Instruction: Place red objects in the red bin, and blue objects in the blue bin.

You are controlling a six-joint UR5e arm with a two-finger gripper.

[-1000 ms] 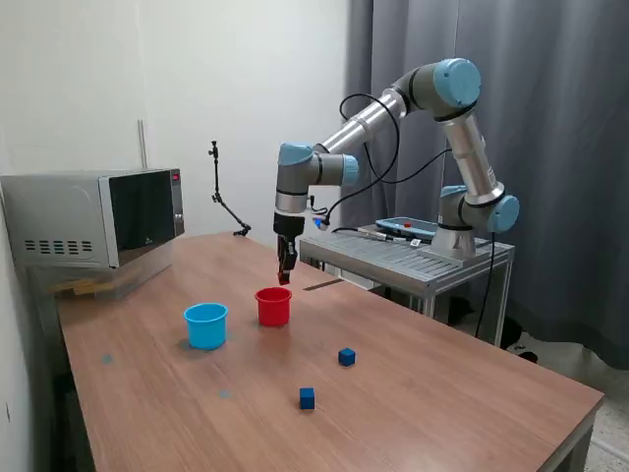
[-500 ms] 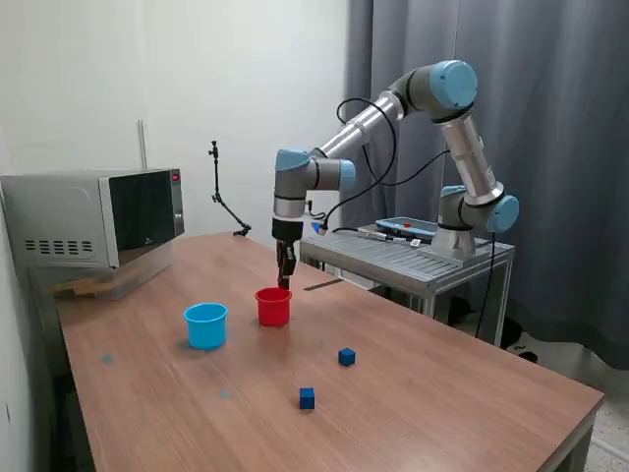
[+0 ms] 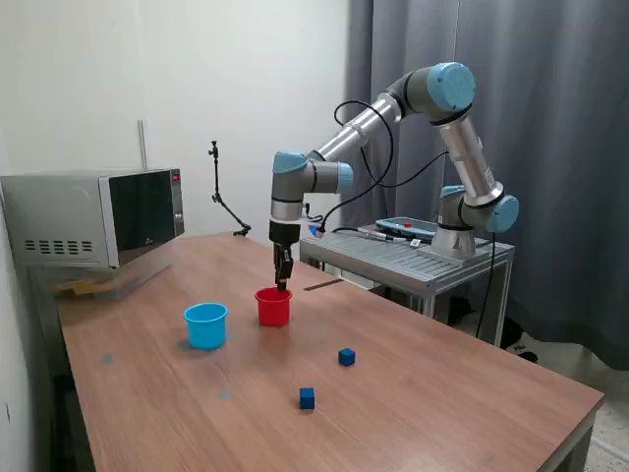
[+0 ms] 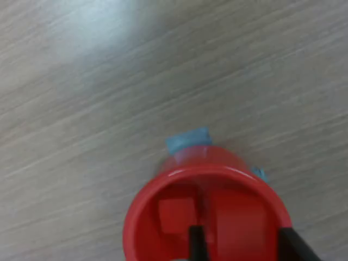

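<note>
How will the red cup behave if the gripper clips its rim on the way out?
The red cup looks like thin, light plastic, so even a slight nudge would probably slide it on the smooth wooden table. It stands free and upright, so a knock at the rim could tip it. The gripper is right over the opening, so lift straight up.

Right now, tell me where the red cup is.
The red cup stands on the table directly under the tool, just to the exterior view's right of the blue cup; the wrist view shows red cubes inside it.
</note>
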